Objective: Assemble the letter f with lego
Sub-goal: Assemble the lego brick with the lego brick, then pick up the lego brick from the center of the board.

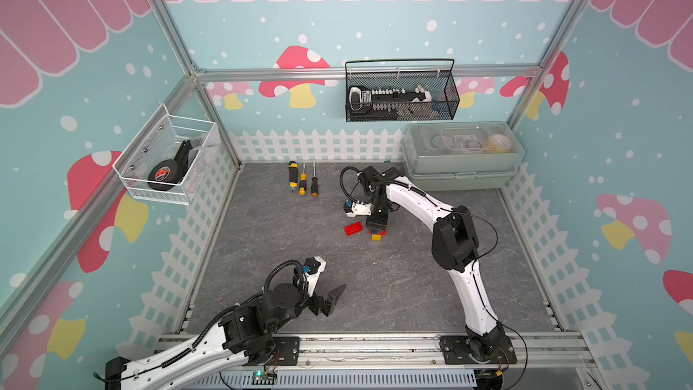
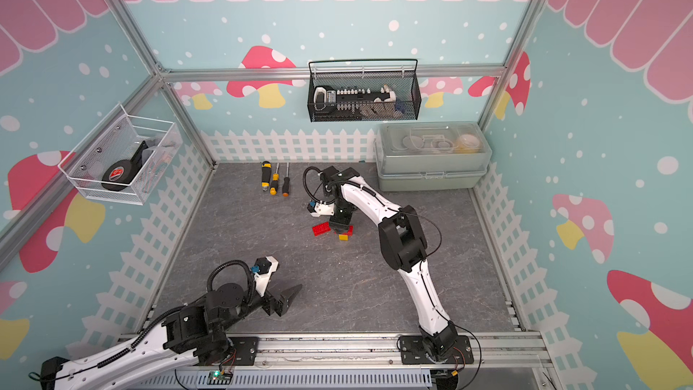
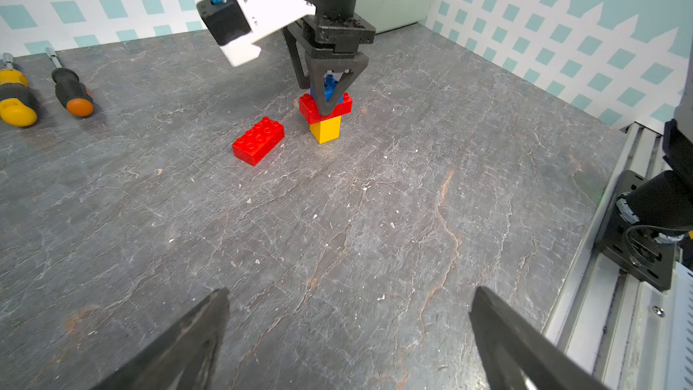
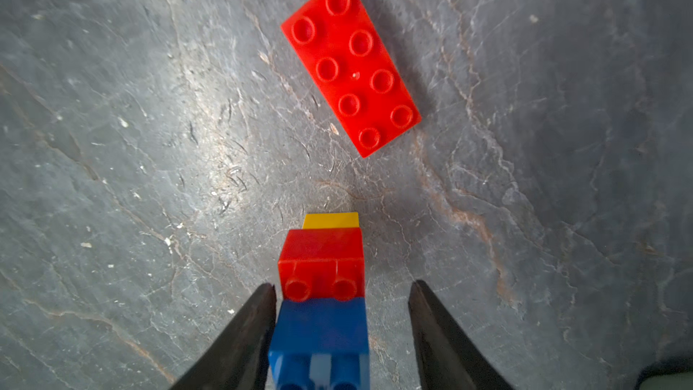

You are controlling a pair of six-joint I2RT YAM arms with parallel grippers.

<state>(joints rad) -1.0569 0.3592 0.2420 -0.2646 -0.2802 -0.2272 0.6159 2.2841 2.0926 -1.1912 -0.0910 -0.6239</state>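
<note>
veined slate tabletop point(image 3: 337, 238), glossy studded brick stack point(image 3: 325, 127) amid parted, empty right gripper point(image 4: 342, 285); left gripper point(image 3: 351, 290) likewise wide, empty

The right arm point(image 1: 412, 196) reaches from the front edge of the bench point(image 1: 300, 256) to its middle. Its wrist is bent straight down, so the right gripper point(image 4: 342, 283) points at the bench top, its fingers point(image 4: 240, 332) parted and clamping nothing. The left arm point(image 1: 210, 343) lies low at the bench's front left. The left gripper point(image 3: 351, 290) hangs just above the surface, aimed across it, fingers point(image 3: 187, 343) spread wide and empty.
</note>
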